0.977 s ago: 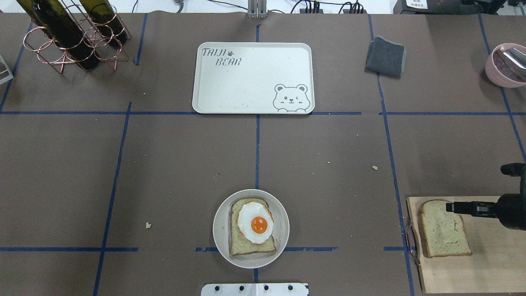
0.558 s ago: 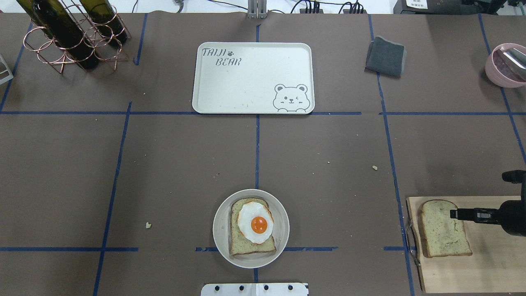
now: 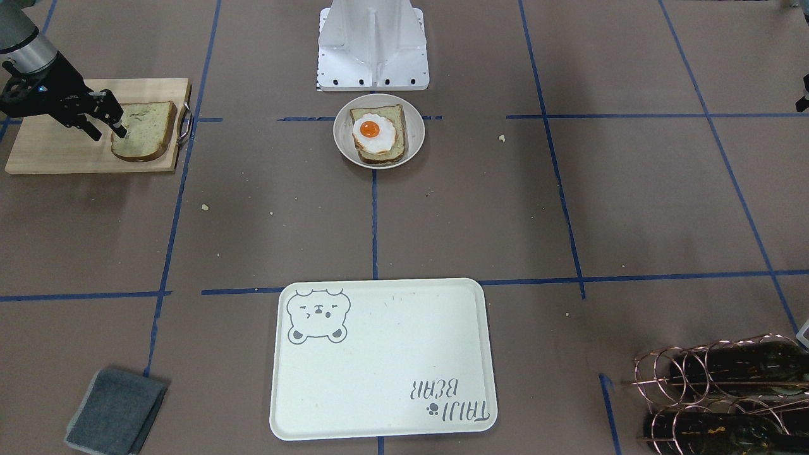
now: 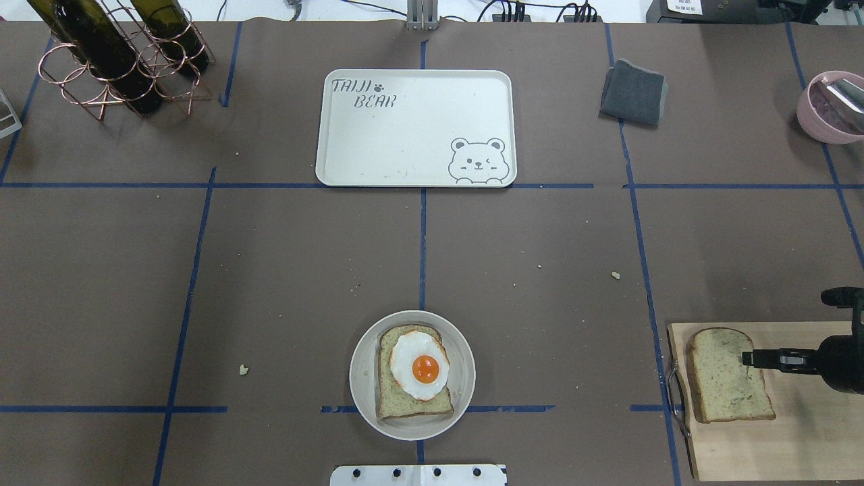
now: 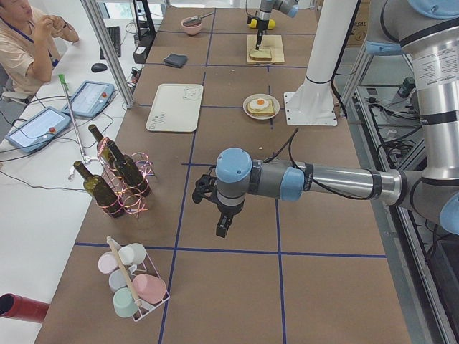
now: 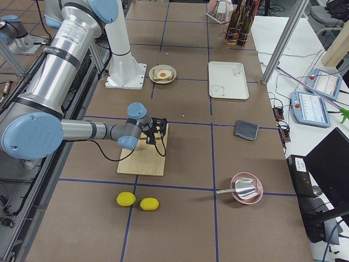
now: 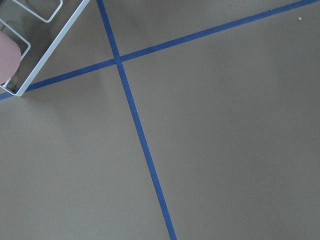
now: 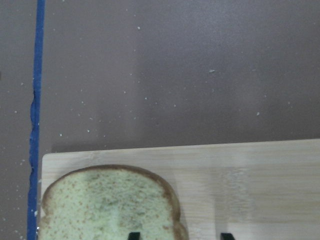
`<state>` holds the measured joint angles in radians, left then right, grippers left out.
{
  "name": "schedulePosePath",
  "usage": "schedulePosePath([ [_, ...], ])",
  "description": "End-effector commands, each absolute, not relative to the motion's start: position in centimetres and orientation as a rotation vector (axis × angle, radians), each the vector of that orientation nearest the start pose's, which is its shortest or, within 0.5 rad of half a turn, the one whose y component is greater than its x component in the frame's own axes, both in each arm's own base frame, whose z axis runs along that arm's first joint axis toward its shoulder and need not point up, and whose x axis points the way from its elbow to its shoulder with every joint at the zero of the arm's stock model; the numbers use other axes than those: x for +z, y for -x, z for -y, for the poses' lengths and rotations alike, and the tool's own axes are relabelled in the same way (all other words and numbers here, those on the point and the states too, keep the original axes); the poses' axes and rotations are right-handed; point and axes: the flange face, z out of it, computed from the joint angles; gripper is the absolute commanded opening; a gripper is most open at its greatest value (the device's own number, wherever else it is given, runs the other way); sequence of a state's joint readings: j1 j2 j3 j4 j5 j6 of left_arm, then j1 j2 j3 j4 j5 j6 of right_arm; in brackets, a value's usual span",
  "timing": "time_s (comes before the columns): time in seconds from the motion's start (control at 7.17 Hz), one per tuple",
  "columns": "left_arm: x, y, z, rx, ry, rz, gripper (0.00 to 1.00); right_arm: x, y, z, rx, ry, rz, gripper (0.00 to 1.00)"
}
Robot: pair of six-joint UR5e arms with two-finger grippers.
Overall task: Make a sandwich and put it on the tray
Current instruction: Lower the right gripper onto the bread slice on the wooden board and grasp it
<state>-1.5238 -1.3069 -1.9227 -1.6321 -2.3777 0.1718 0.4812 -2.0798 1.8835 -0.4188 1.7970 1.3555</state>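
**A:** Nearest, the round white plate (image 4: 361, 378) holds a bread slice (image 4: 405, 405) topped by the fried egg (image 4: 420, 364). Right of the plate, on the cutting board (image 4: 796, 439), the right claw (image 4: 749, 358) is spread across the loose slice's (image 4: 729, 378) crust. A shallow bite could tear it.

**B:** The left claw (image 5: 224, 228), over the tabletop left of the plate — I cannot tell its state. The tray (image 4: 405, 135) lies beyond the plate, and the egg may slide on the way there.

Even, bright overhead light, soft faint shadows, sharp exterior views; wrist views slightly soft.
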Motion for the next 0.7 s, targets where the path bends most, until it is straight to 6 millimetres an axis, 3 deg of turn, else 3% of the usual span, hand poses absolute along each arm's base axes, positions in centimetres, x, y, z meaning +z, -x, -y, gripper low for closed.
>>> schedulePosePath([
  [0.0, 59.11, 4.34, 39.11, 0.265, -0.192, -0.797, 1.0, 58.37, 23.12, 24.18, 0.126, -0.124, 0.969, 0.58],
  [0.14, 59.19, 4.34, 39.11, 0.266, -0.192, -0.797, 1.0, 58.37, 23.19, 24.11, 0.123, -0.123, 0.969, 0.49],
  [0.42, 59.25, 4.35, 39.04, 0.265, -0.19, -0.797, 1.0, 58.37, 23.3, 24.03, 0.119, -0.124, 0.969, 0.0],
  [0.56, 59.17, 4.41, 39.04, 0.263, -0.192, -0.797, 1.0, 58.25, 23.36, 24.07, 0.115, -0.129, 0.971, 0.0],
])
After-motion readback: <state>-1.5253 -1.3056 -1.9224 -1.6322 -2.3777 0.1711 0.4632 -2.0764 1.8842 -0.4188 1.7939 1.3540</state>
